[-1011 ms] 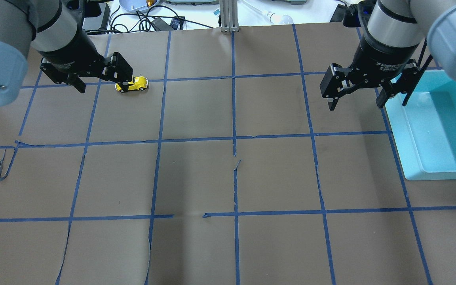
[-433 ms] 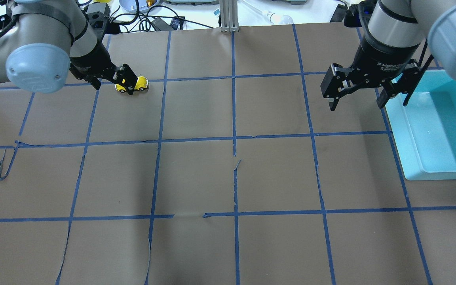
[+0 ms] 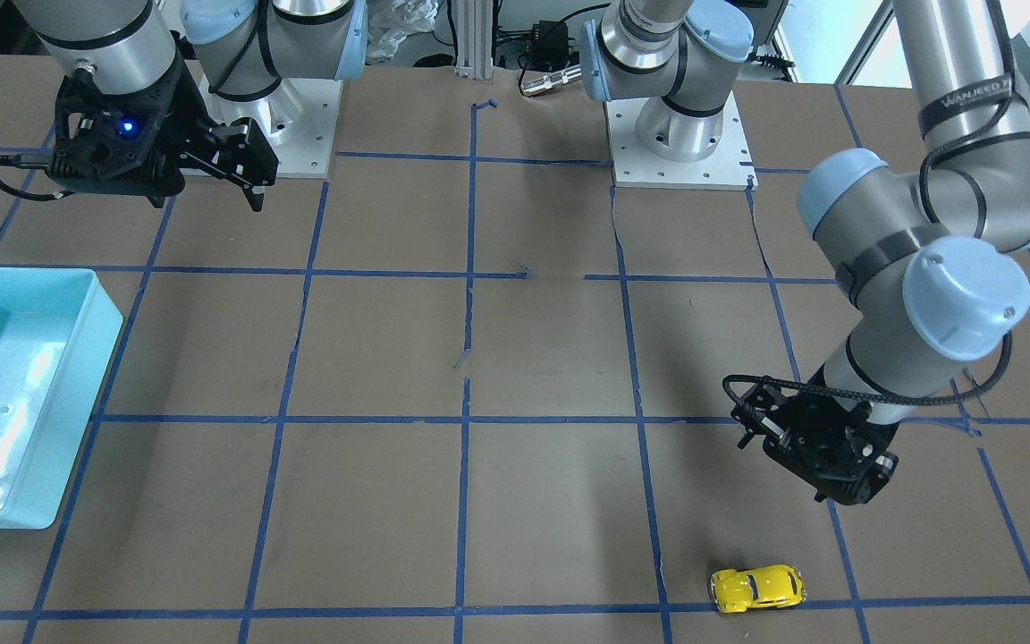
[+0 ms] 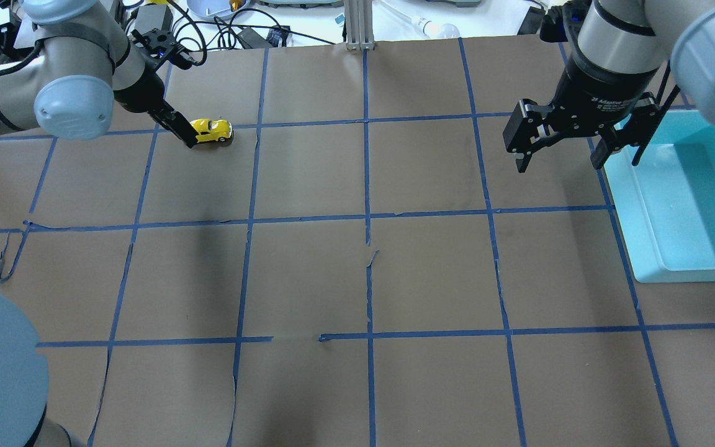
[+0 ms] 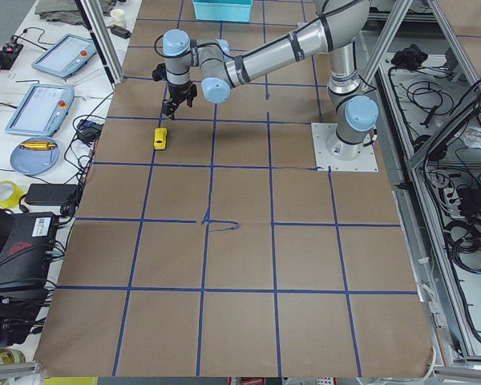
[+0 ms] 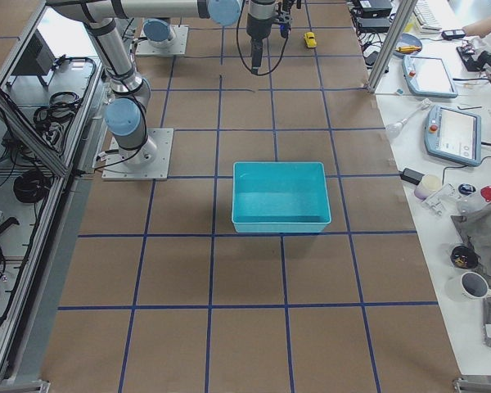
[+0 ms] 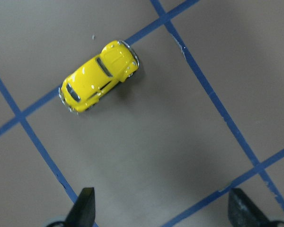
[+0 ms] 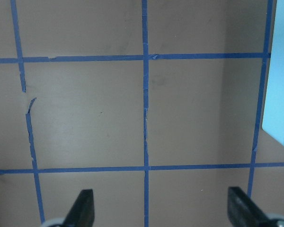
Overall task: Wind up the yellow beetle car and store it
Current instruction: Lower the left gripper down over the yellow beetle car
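The yellow beetle car (image 4: 211, 130) stands on its wheels on a blue tape line at the far left of the brown table, and it also shows in the front view (image 3: 756, 588) and the left wrist view (image 7: 99, 75). My left gripper (image 4: 180, 131) hovers just left of the car, seen edge-on. In its wrist view the left gripper (image 7: 163, 213) is open and empty, with the car ahead of its fingertips, not between them. My right gripper (image 4: 557, 162) is open and empty, raised beside the teal bin (image 4: 627, 211).
The teal bin is empty and sits at the right edge of the table (image 3: 77, 394). Blue tape lines grid the brown paper, with small tears. A metal post (image 4: 357, 25), cables and a bowl lie beyond the far edge.
My left wrist has turned and the arm has swung, so the gripper now shows edge-on beside the car instead of broadside. The car and the right arm have not moved.
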Tool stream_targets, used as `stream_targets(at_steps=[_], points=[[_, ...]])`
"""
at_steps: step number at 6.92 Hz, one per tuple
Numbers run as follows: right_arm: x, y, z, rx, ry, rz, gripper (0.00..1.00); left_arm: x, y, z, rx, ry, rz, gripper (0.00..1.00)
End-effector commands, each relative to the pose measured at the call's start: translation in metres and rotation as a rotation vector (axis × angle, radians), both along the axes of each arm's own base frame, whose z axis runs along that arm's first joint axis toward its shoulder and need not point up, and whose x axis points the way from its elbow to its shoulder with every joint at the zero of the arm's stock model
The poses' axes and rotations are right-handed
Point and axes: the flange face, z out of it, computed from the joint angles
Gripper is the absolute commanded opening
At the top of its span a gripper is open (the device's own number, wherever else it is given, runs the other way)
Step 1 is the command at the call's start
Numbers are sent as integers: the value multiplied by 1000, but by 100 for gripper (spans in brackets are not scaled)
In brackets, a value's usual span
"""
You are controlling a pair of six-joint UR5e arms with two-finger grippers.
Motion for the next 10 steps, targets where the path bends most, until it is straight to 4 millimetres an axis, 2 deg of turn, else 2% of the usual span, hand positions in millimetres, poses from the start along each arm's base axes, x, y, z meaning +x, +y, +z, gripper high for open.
stream_targets(at_steps=[1,3,5,6,7,8,10], points=[[0,1,-1,7,0,1,100,6,-36,-24,-31,-11,-350,100],[0,0,-1,4,1,-2,100,12,-65,-39,-31,-28,-459,100],[-1,0,-1,4,3,-2,100,17,-95,-70,12,-22,-504,100],[-1,0,-1,4,10,-1,100,19,-110,-77,25,-23,-530,100],[-3,0,-1,4,15,-2,100,23,-118,-77,74,-21,-551,100],[-3,0,-1,4,15,-4,100,17,-119,-93,126,-26,-580,100],[-4,0,-1,7,18,-2,100,7,-119,-106,138,-30,-668,97]])
